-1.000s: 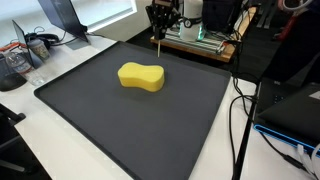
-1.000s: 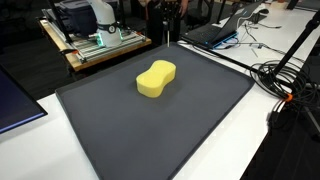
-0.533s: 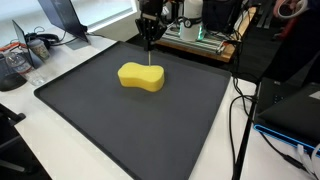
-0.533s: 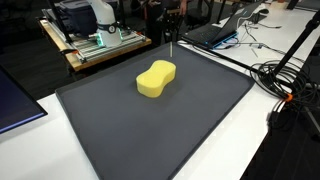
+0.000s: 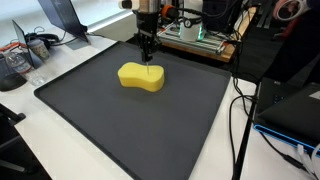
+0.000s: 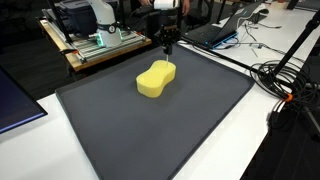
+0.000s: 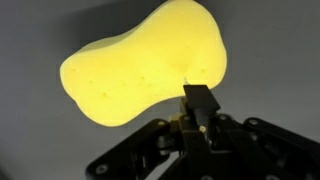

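A yellow, peanut-shaped sponge (image 5: 141,76) (image 6: 156,79) lies on the far half of a dark grey mat (image 5: 120,125) (image 6: 150,135). My gripper (image 5: 149,55) (image 6: 168,50) hangs just above the sponge's far end, pointing down. In the wrist view the sponge (image 7: 140,70) fills the upper half and the gripper (image 7: 199,100) reaches its lower right edge. The black fingertips are closed on a thin stick.
A wooden bench with electronics (image 5: 200,35) (image 6: 95,45) stands behind the mat. Cables (image 5: 245,110) (image 6: 285,80) run along one side of it. A laptop (image 6: 215,30) and desk clutter (image 5: 25,55) lie beyond the mat's edges.
The gripper has travelled from the mat's far edge towards the sponge and come lower, now standing over its far end. The sponge has not moved. The jaws have stayed shut.
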Robot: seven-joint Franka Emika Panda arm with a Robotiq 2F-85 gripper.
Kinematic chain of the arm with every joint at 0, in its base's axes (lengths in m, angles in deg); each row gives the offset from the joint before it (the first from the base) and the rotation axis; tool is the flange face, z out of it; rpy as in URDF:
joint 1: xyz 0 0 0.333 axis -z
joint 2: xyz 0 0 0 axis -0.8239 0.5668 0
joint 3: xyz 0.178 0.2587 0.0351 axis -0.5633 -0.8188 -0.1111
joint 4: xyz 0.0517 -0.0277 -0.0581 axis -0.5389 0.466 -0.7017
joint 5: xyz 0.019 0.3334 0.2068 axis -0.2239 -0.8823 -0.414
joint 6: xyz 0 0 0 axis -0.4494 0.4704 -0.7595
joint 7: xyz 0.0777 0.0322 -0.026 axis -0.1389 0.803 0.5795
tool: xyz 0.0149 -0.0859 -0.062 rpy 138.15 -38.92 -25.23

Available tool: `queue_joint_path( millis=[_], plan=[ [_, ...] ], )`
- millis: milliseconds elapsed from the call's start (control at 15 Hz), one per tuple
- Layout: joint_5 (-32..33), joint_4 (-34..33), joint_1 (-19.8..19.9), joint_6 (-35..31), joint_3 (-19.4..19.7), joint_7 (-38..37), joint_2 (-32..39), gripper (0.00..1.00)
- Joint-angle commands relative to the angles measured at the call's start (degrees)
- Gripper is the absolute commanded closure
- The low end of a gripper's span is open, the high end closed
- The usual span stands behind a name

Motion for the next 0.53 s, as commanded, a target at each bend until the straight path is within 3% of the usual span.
queue_joint_path(
  millis=[0,467],
  plan=[
    [1.6,0.0,-2.1,-3.6,3.0,-1.9,3.3,0.97],
    [0.4,0.1,-4.6,-9.5,5.7,-0.7,9.5,0.97]
  ],
)
